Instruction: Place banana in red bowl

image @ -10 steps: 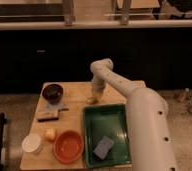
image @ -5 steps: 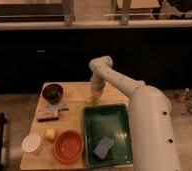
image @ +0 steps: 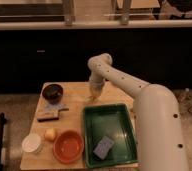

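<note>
The gripper [image: 95,93], its state not discernible, is being held at the table's [image: 76,95] far edge, with the red bowl [image: 68,146] lying toward the near-left.

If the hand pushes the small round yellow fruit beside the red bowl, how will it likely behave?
The round yellow fruit looks ball-shaped, so it would probably roll on the table. It sits between the white cup and red bowl, which may stop it. It seems small, so likely light. The hand is far off, at the table's back.
</note>
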Robot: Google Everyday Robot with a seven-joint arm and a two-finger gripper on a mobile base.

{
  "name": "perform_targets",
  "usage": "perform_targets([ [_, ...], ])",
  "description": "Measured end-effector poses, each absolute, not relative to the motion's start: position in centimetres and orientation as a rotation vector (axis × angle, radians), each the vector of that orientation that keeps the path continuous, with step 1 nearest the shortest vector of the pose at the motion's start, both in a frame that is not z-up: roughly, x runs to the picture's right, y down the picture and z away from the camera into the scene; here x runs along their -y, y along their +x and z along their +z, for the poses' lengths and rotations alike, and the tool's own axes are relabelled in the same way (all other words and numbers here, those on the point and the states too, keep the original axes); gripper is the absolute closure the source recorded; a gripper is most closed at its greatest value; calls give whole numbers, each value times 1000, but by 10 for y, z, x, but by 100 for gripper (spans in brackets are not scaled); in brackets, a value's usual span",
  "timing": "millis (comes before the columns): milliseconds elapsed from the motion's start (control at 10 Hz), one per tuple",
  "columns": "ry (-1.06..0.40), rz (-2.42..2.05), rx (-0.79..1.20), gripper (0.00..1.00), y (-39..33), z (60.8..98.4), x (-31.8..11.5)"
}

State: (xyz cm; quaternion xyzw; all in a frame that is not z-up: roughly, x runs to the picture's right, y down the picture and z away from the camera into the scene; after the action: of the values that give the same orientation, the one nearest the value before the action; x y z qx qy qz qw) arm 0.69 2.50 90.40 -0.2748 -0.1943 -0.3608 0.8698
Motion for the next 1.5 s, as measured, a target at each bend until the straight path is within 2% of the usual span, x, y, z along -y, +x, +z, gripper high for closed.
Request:
perform_targets([
  [400,-535,-878,476,100,-5,854,-38],
  [900,-496,-1065,586,100,-20,788,-85],
  [1500,-481,-1238,734,100,-47,733,-136],
])
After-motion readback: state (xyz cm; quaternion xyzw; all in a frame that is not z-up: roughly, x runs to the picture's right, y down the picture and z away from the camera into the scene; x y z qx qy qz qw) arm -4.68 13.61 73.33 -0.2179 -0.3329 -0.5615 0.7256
